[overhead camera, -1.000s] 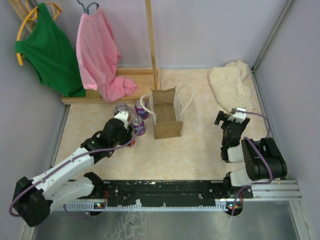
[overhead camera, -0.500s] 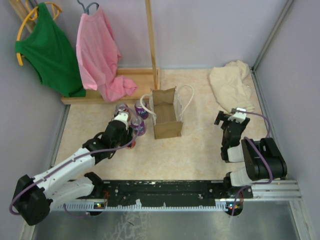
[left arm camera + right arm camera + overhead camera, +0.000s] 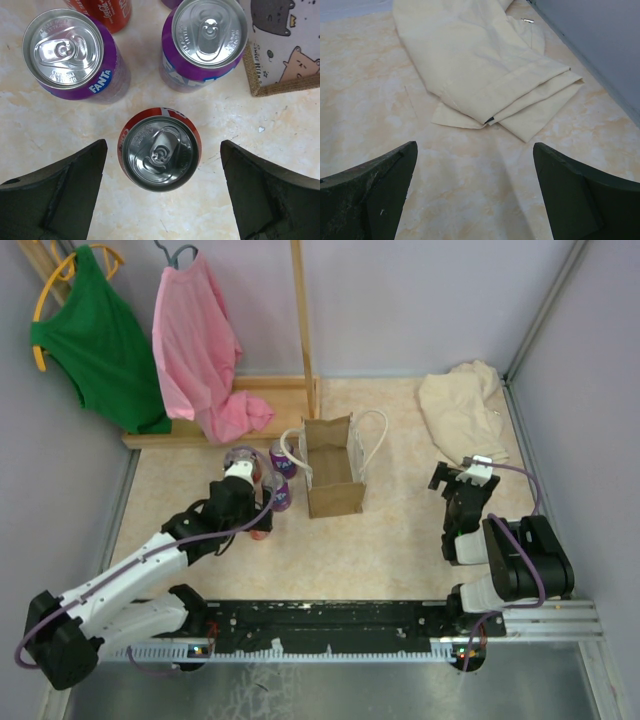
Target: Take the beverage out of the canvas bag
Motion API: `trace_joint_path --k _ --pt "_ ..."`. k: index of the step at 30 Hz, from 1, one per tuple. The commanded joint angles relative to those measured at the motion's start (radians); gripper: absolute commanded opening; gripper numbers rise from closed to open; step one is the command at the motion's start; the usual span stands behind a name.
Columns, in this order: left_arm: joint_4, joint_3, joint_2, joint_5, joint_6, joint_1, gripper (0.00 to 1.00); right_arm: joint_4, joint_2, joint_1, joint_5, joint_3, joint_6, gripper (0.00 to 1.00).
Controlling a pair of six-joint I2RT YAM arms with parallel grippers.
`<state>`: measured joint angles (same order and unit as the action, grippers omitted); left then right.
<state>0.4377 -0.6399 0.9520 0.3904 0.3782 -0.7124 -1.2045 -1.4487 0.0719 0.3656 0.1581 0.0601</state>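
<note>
The beverage, a red cola can (image 3: pixel 160 152), stands upright on the table between the fingers of my left gripper (image 3: pixel 162 145), which is open and not touching it. From above, the left gripper (image 3: pixel 255 518) hovers over that can (image 3: pixel 262 532), just left of the canvas bag (image 3: pixel 333 480). The tan bag stands upright with its top open and white rope handles; its corner (image 3: pixel 280 55) shows in the left wrist view. My right gripper (image 3: pixel 474 146) is open and empty over bare table at the right (image 3: pixel 455 480).
Two purple Fanta cans (image 3: pixel 62 50) (image 3: pixel 207 35) and another red can (image 3: pixel 105 10) stand just beyond the cola can. A cream cloth heap (image 3: pixel 462 410) lies back right. A wooden rack (image 3: pixel 300 340) with green and pink garments stands back left.
My left gripper has opened and let go of the red can, which now stands on the table. The right arm has not moved.
</note>
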Motion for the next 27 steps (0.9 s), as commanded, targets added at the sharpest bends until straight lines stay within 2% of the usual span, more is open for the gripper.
trace_joint_path --k 1,9,17,19,23,27 --pt "0.05 -0.063 -0.039 0.014 0.044 -0.02 1.0 -0.044 -0.003 0.008 0.018 0.012 -0.011 0.99" --pt "0.072 -0.195 -0.12 0.107 -0.02 -0.024 1.0 -0.044 -0.004 0.008 0.019 0.012 -0.012 0.99" --pt "0.025 -0.268 -0.021 0.457 -0.1 0.005 0.99 -0.044 -0.003 0.007 0.019 0.012 -0.012 0.99" --pt "-0.007 -0.288 0.007 0.44 -0.131 0.067 1.0 -0.044 -0.003 0.007 0.019 0.012 -0.011 0.99" --pt "-0.122 -0.282 0.01 0.269 -0.183 0.286 1.0 -0.044 -0.003 0.008 0.019 0.013 -0.012 0.99" --pt "-0.173 -0.28 0.008 0.194 -0.21 0.445 1.0 -0.044 -0.004 0.008 0.018 0.012 -0.012 0.99"
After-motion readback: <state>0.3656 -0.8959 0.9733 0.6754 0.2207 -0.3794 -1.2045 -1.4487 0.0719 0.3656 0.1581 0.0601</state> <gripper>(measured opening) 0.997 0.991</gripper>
